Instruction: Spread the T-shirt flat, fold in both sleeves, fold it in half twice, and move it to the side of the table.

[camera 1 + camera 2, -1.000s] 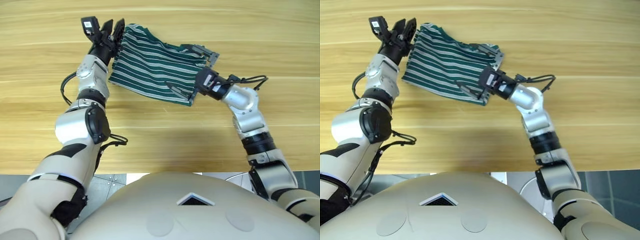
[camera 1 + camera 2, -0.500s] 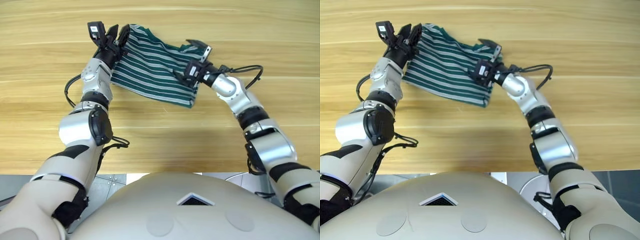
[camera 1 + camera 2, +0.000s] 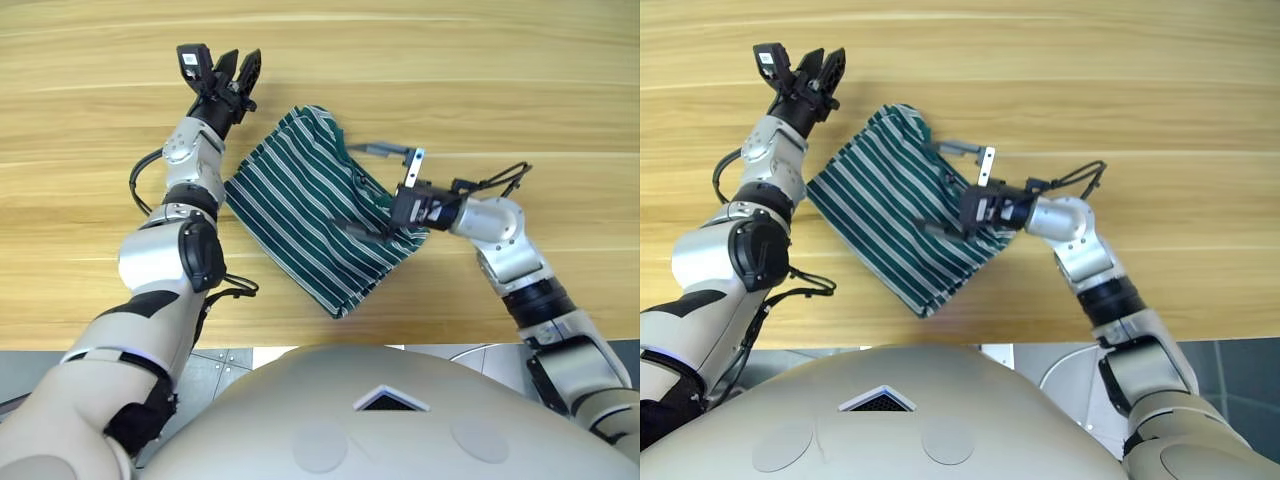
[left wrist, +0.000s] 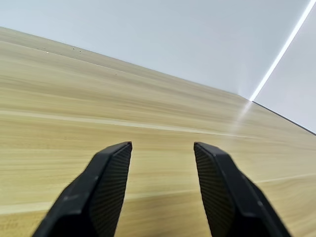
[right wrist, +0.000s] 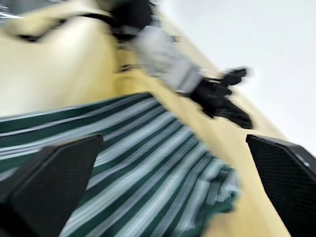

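Pale wooden table point(image 3: 520, 60) carries the folded green-and-white striped T-shirt point(image 3: 290, 215) by its near edge, long axis running far-left to near-right. Right gripper point(image 3: 352, 186) straddles its right edge, fingers spread; left gripper point(image 3: 240, 62) gapes, apart.

The T-shirt point(image 3: 320, 215) covers the near middle of the bench point(image 3: 520, 80), with the right gripper point(image 3: 350, 188) over its right edge, fingers spread. The left gripper point(image 3: 238, 62) hangs just beyond its far left corner, fingers parted. Bare wood runs along the far side and both ends.
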Action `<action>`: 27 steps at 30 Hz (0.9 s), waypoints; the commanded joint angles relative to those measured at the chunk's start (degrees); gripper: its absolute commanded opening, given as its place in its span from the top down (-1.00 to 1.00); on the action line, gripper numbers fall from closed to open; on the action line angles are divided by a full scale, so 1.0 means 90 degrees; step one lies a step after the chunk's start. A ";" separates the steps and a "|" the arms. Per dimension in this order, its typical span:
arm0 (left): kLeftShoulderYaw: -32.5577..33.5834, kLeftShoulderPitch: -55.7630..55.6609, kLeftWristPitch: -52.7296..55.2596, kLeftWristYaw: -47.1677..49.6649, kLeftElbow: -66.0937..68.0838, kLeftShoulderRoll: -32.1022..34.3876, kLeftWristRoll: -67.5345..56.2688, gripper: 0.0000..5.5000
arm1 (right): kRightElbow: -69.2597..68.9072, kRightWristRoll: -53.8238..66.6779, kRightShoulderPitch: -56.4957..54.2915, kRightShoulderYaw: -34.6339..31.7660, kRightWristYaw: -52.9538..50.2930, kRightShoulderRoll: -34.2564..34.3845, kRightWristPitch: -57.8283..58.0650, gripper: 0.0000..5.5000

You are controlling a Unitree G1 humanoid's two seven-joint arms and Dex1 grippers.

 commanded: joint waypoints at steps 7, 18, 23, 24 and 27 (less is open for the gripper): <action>-0.0028 0.0140 -0.0045 0.0006 -0.0042 -0.0010 0.0005 0.15 | 0.1063 -0.0874 -0.0133 -0.0270 -0.0479 0.0224 -0.0092 -0.95; -0.0066 0.0242 -0.0084 -0.0003 -0.0050 -0.0074 0.0016 0.15 | 0.0983 -0.0470 0.0027 -0.1049 -0.0539 0.0044 -0.0106 -0.95; -0.0096 0.0266 -0.0098 0.0002 -0.0057 -0.0099 0.0025 0.15 | 0.1466 -0.0921 0.0040 -0.1393 -0.0846 -0.0243 -0.0180 -0.95; -0.0099 0.0268 -0.0101 -0.0002 -0.0059 -0.0099 0.0025 0.15 | 0.1514 -0.1003 0.0114 -0.1410 -0.0861 -0.0329 -0.0219 -0.95; -0.0090 0.0262 -0.0098 0.0014 -0.0058 -0.0099 0.0007 0.15 | 0.1478 -0.1105 0.0330 -0.1393 -0.0764 -0.0534 -0.0340 -0.95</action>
